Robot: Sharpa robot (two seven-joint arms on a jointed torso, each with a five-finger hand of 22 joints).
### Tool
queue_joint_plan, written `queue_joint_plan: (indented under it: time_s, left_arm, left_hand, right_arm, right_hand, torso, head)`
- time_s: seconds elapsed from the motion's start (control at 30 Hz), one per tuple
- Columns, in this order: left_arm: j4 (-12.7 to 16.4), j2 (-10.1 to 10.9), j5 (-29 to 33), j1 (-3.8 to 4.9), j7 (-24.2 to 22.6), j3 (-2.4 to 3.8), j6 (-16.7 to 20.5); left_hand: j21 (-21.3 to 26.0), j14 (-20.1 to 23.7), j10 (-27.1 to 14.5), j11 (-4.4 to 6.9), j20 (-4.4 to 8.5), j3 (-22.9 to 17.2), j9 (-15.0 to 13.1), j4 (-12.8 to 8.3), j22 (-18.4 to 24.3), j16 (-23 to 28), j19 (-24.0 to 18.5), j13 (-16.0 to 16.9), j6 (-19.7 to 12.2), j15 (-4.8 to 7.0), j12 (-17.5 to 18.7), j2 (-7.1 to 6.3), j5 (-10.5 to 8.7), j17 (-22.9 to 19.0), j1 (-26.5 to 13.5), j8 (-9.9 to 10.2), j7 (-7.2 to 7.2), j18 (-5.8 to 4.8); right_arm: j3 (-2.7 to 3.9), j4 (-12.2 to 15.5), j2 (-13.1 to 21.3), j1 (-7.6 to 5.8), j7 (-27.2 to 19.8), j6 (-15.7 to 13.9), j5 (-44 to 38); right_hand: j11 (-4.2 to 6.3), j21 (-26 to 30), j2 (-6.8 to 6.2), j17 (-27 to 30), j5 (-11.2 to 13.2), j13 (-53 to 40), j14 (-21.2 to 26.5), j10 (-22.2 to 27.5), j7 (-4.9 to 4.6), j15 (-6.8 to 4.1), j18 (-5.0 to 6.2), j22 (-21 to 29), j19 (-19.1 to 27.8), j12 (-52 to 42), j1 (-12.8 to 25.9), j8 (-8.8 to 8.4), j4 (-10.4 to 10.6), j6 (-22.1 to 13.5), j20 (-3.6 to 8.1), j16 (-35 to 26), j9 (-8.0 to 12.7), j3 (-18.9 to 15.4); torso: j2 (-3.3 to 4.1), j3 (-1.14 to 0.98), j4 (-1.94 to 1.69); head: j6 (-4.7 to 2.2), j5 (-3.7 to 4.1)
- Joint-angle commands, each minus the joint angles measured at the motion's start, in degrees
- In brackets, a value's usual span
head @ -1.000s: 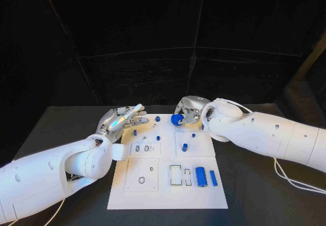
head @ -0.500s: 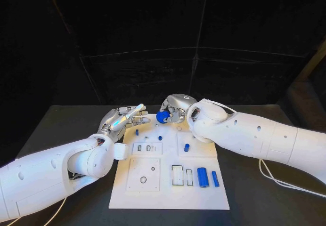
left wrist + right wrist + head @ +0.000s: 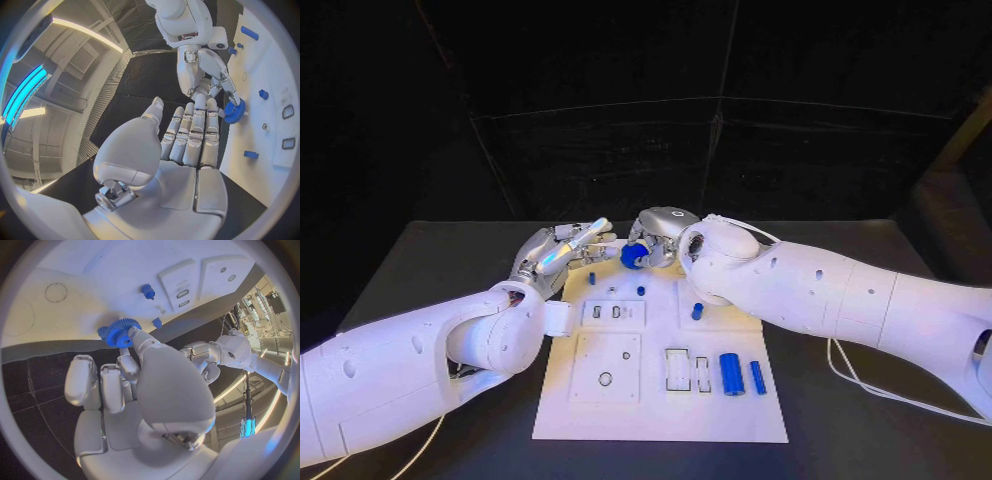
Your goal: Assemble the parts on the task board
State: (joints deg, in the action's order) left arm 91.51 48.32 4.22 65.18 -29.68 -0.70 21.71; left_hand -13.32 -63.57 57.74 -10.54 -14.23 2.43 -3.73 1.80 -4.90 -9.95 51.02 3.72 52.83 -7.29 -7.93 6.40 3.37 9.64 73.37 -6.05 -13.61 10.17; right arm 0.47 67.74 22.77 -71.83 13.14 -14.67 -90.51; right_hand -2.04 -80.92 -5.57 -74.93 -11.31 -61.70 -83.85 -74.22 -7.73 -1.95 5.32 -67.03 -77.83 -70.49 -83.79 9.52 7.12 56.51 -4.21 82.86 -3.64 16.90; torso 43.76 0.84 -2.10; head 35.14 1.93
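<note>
A small blue toothed gear [image 3: 635, 256] is pinched by the right hand [image 3: 658, 232]; the left hand [image 3: 560, 250] is spread beside it.

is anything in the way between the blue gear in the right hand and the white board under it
A small blue piece is in the way. The right hand pinches the small blue toothed gear above the far end of the white task board. The open left hand sits beside the gear, at the board's edge, not under it. A small blue peg stands further along the board.

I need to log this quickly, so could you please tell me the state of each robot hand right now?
Left robot hand: open, fingers extended, holding nothing.
Right robot hand: holding the blue gear in its fingertips.
</note>
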Motion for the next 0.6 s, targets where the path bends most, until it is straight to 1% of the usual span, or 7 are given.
queue_joint_plan:
  time_s: [0.03,0.1,0.23,0.3,0.37,0.47,0.6]
  left_arm:
    - [0.11,-0.03,-0.46,0.09,-0.61,0.03,-0.8]
    - [0.13,-0.01,-0.46,0.09,-0.61,0.03,-0.79]
    - [0.11,-0.03,-0.46,0.09,-0.61,0.03,-0.78]
    - [0.1,-0.05,-0.46,0.09,-0.62,0.03,-0.79]
    - [0.08,-0.06,-0.46,0.09,-0.61,0.03,-0.8]
    - [0.05,-0.07,-0.46,0.09,-0.6,0.03,-0.8]
    - [0.05,-0.08,-0.46,0.09,-0.57,0.03,-0.84]
  left_hand:
    - [0.3,0.0,-0.21,0.26,0.13,-0.08,-0.02,-0.31,0.05,0.38,0.39,0.0,-0.2,-0.2,0.14,-0.04,0.15,0.06,0.38,0.1,0.2,0.4]
    - [0.3,0.0,-0.21,0.26,0.13,-0.08,-0.02,-0.31,0.05,0.38,0.39,0.0,-0.2,-0.2,0.14,-0.04,0.15,0.06,0.38,0.1,0.2,0.4]
    - [0.3,0.0,-0.21,0.26,0.13,-0.08,-0.02,-0.31,0.05,0.38,0.39,0.0,-0.2,-0.2,0.14,-0.04,0.15,0.06,0.38,0.1,0.2,0.4]
    - [0.3,0.0,-0.21,0.26,0.13,-0.08,-0.02,-0.31,0.05,0.38,0.39,0.0,-0.2,-0.2,0.14,-0.04,0.15,0.06,0.38,0.1,0.2,0.4]
    - [0.3,0.0,-0.21,0.26,0.13,-0.08,-0.02,-0.31,0.05,0.38,0.39,0.0,-0.2,-0.2,0.14,-0.04,0.15,0.06,0.38,0.1,0.2,0.4]
    - [0.3,0.0,-0.21,0.26,0.13,-0.08,-0.02,-0.31,0.05,0.38,0.39,0.0,-0.2,-0.2,0.14,-0.04,0.15,0.06,0.38,0.1,0.2,0.4]
    - [0.3,0.0,-0.21,0.26,0.13,-0.08,-0.02,-0.31,0.05,0.38,0.39,0.0,-0.2,-0.2,0.14,-0.04,0.15,0.06,0.38,0.1,0.2,0.4]
  right_arm:
    - [0.01,-0.31,-0.32,-0.04,0.54,2.93,-0.27]
    - [0.0,-0.46,-0.52,0.02,0.66,3.63,-0.14]
    - [-0.03,-0.97,-0.92,0.12,0.78,4.06,-0.01]
    - [-0.05,-1.28,-1.09,0.16,0.8,3.38,0.02]
    - [-0.06,-1.5,-1.2,0.18,0.83,2.88,0.04]
    - [-0.07,-1.91,-1.39,0.21,0.95,2.03,0.06]
    - [-0.07,-2.49,-1.6,0.22,0.9,1.38,0.99]
  right_hand:
    - [-0.27,-0.18,-0.22,0.05,0.26,0.17,-3.33,0.09,0.33,0.02,-0.62,-0.03,-0.35,0.46,0.7,0.25,-0.09,2.27,-0.08,-0.04,-0.24,0.5]
    - [-0.3,-0.19,-0.31,0.11,0.29,0.32,-3.31,0.21,0.3,0.03,-0.63,-0.08,-0.37,0.61,0.92,0.16,-0.14,2.18,-0.1,-0.08,-0.22,0.64]
    - [-0.42,-0.16,-0.68,0.2,0.52,0.76,-3.27,0.56,0.15,0.12,-0.64,-0.07,-0.33,1.04,1.55,-0.2,-0.3,1.74,-0.16,-0.15,-0.16,0.95]
    - [-0.85,-0.1,-1.23,0.24,0.67,1.96,-3.25,1.49,-0.43,0.4,-0.65,0.02,-0.26,2.06,2.11,-1.39,-0.52,-0.33,-0.32,-0.2,0.07,1.25]
    - [-1.31,-0.08,-1.84,0.2,1.32,2.72,-3.25,2.07,-0.92,0.8,-0.67,0.02,-0.25,2.66,2.85,-2.38,-0.66,-2.16,-0.63,-0.19,0.05,1.17]
    - [-1.79,0.0,-2.46,0.1,1.69,4.09,-3.26,3.15,-1.38,1.23,-0.63,0.17,-0.15,3.72,3.77,-3.59,-0.83,-4.59,-1.05,-0.15,0.08,0.83]
    - [-2.43,0.05,-2.97,-0.09,2.01,5.4,-3.27,4.32,-2.04,1.79,-0.61,0.25,-0.07,4.64,5.1,-5.01,-0.6,-7.8,-1.63,-0.06,0.01,-0.32]
  torso:
    - [0.01,-0.04,0.11]
    - [0.04,-0.08,0.13]
    - [-0.02,-0.05,0.08]
    - [-0.04,-0.03,0.06]
    - [-0.02,-0.03,0.09]
    - [-0.01,-0.04,0.1]
    - [-0.02,-0.04,0.08]
  head:
    - [0.09,-0.07]
    - [0.15,-0.11]
    - [0.21,-0.01]
    - [0.24,-0.03]
    - [0.29,-0.11]
    - [0.37,-0.11]
    - [0.35,-0.06]
